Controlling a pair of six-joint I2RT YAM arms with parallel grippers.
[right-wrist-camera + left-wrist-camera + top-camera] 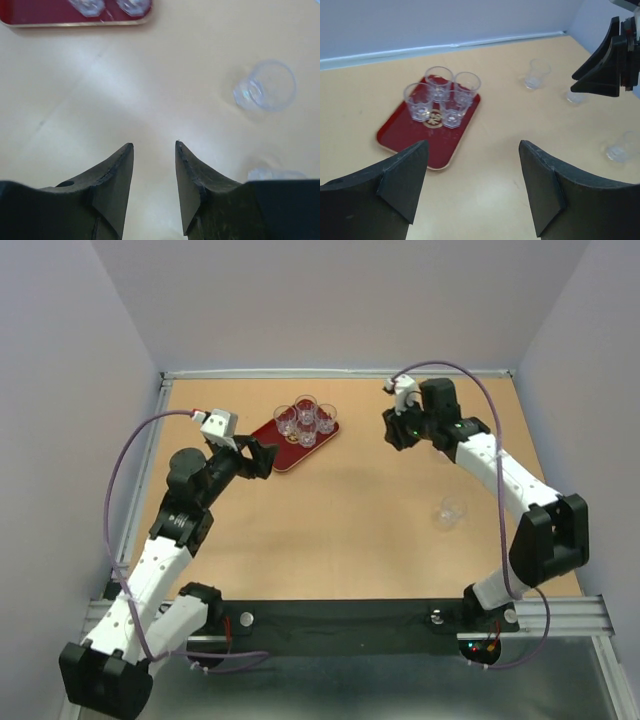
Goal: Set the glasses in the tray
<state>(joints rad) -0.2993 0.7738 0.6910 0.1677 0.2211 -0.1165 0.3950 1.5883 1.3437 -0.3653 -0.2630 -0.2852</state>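
Note:
The dark-red tray (pixel 290 460) lies at the back left of centre, with several clear glasses (pixel 305 420) standing on it around the gold emblem (pixel 434 119). My left gripper (pixel 266 458) is open and empty just beside the tray's near-left edge; in the left wrist view (pixel 473 145) bare table lies between its fingers. My right gripper (pixel 393 428) is open and empty over bare table right of the tray (pixel 154 143). One glass (pixel 265 87) stands on the table to its right, and another (pixel 272 174) shows partly by its right finger. A further glass (pixel 450 512) stands alone at mid-right.
In the left wrist view the loose glasses stand at the right (pixel 537 74) (pixel 620 147), one (pixel 575 96) half hidden behind the right gripper (pixel 607 65). Grey walls close off the back and both sides. The black base rail (pixel 340 625) runs along the near edge.

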